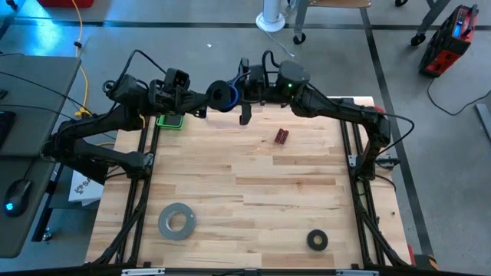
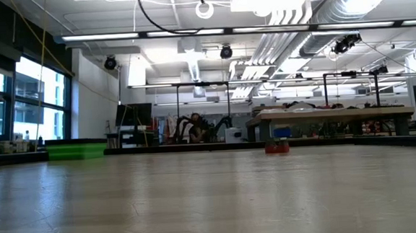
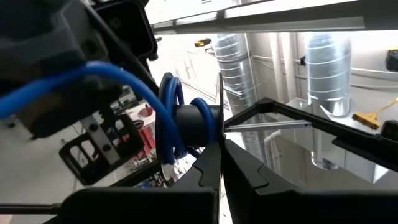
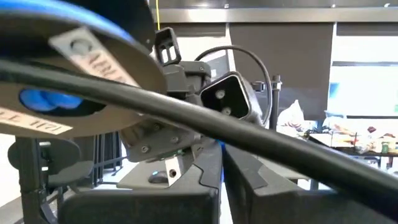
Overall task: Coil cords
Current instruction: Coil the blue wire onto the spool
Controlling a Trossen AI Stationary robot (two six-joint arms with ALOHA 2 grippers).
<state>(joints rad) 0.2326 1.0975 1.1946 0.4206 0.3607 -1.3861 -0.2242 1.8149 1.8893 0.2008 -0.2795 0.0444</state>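
A small black spool [image 1: 222, 96] wound with blue cord [image 3: 168, 115] hangs high over the table's far edge, between my two grippers. My left gripper [image 1: 205, 98] comes at it from the left and is shut on it. My right gripper [image 1: 241, 84] stands close on the spool's right side, shut, with the blue cord [image 1: 242, 76] at its fingers. A free stretch of cord [image 3: 93, 78] runs from the spool's hub [image 3: 189, 124] toward the right gripper. The low view shows neither gripper nor the spool. My left gripper [image 3: 222, 140] pinches the thin rim of one spool flange [image 3: 221, 106] between its two fingers, edge-on, coming from the table's left and slanting a little upward. The spool is lifted clear of the table, its axis roughly upright. My right gripper [image 4: 221, 149] is shut with a bit of blue cord [image 4: 218, 144] showing at its fingertips. It comes from the table's right, about level. Which stretch of the cord it has is hidden by the fingers. The spool's labelled flange [image 4: 68, 68] stands close in front of it.
On the wooden table [image 1: 253, 192] lie a large grey tape roll [image 1: 176, 221] near left, a smaller black ring [image 1: 317, 240] near right, a small red object [image 1: 281, 137] right of the middle and a green object [image 1: 170, 120] at the far left. A black cable [image 4: 249, 140] crosses the right wrist view.
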